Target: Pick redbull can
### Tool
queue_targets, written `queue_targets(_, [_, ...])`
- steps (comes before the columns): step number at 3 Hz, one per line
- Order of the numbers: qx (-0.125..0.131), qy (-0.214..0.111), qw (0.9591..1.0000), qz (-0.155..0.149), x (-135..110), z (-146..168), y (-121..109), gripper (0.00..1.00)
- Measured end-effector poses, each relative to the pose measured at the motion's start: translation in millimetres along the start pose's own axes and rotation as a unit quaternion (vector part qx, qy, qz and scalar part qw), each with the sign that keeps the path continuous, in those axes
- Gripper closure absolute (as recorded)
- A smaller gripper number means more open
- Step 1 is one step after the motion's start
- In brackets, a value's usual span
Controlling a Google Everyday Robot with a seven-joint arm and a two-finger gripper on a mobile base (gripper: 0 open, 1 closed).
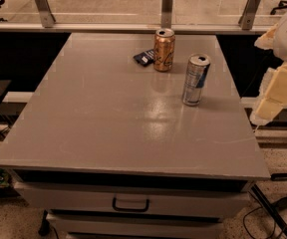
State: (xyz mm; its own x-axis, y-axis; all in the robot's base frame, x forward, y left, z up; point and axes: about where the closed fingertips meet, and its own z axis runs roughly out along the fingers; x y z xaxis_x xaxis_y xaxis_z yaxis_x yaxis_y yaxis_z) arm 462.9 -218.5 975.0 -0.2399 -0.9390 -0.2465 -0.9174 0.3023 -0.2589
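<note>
Grey table top (108, 133), viewed from above and in front. Cream-coloured gripper (275, 94) at the right edge of the view, beyond the table's right side, touching nothing on it; grip state not discernible. Slim silver-and-blue redbull can (196, 79): upright on the table, left of the gripper as viewed, near it but clearly apart; silver top with opening visible. Shorter gold-orange can (164, 50): upright, farther left of the gripper and farther back than the redbull can, near that can yet not touching. Small dark packet (144, 57): flat on the table, just beside the gold-orange can on the side away from the gripper. Closed drawer (83, 198) with dark handle, below and left of the gripper. Metal railing posts (167, 6) behind the table's far edge.
</note>
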Motion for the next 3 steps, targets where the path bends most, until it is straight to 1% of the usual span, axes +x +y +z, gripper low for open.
queue_targets(1, [0.003, -0.033, 0.9992, 0.021, -7.8, 18.0, -33.0, 0.0])
queue_targets(2, [0.003, -0.065, 0.9972, 0.036, -18.9, 40.8, -64.8, 0.0])
queue_targets(3, [0.003, -0.09, 0.9948, 0.047, -25.1, 55.5, -80.7, 0.0])
